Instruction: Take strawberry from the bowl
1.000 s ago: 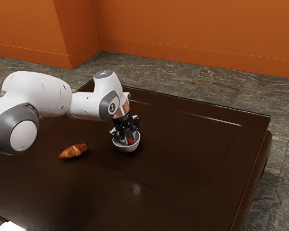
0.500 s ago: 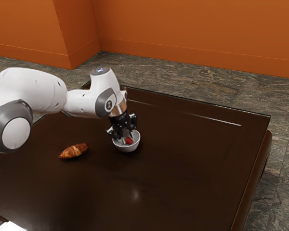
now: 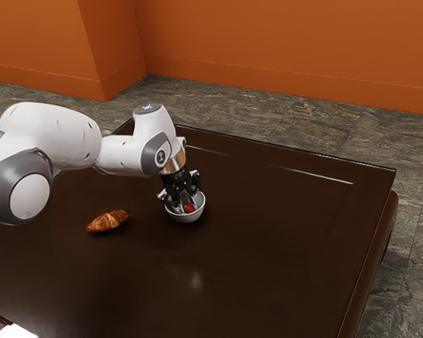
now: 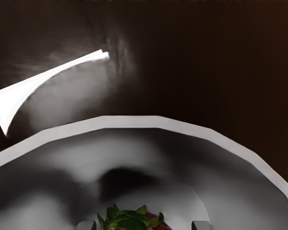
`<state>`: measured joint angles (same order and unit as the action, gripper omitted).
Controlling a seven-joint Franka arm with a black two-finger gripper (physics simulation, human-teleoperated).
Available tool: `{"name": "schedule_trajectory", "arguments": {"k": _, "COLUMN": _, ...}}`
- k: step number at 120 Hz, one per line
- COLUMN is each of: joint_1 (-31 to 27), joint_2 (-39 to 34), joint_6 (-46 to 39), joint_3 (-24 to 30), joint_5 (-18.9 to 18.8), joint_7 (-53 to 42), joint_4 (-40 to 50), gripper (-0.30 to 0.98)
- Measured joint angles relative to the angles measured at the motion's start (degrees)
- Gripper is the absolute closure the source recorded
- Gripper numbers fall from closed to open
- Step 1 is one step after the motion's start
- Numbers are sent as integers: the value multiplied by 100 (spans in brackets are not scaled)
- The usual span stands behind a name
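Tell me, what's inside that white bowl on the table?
A red strawberry with green leaves sits in the bowl, between the tips of my open gripper. The strawberry covers the spot beneath it, so I can't see there.

Red strawberry (image 3: 189,208), green leaves (image 4: 127,221), white bowl (image 3: 187,219), golden croissant (image 3: 108,221), streaked grey floor (image 3: 314,116), table (image 3: 268,246) brown, I think.

Under the gripper (image 3: 185,205) — a white bowl (image 3: 187,218) holding a strawberry (image 3: 189,208); to its left in the exterior view — a croissant (image 3: 108,221).
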<state>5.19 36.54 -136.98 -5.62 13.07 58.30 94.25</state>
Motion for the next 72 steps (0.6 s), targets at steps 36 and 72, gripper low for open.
{"name": "schedule_trajectory", "arguments": {"k": 36, "joint_1": 6, "joint_2": 19, "joint_6": 12, "joint_3": -2, "joint_5": 69, "joint_7": 53, "joint_4": 13, "gripper": 66}}
{"name": "schedule_trajectory", "arguments": {"k": 72, "joint_1": 219, "joint_2": -936, "joint_6": 271, "joint_3": -11, "joint_5": -29, "joint_7": 232, "joint_4": 217, "gripper": 79}}
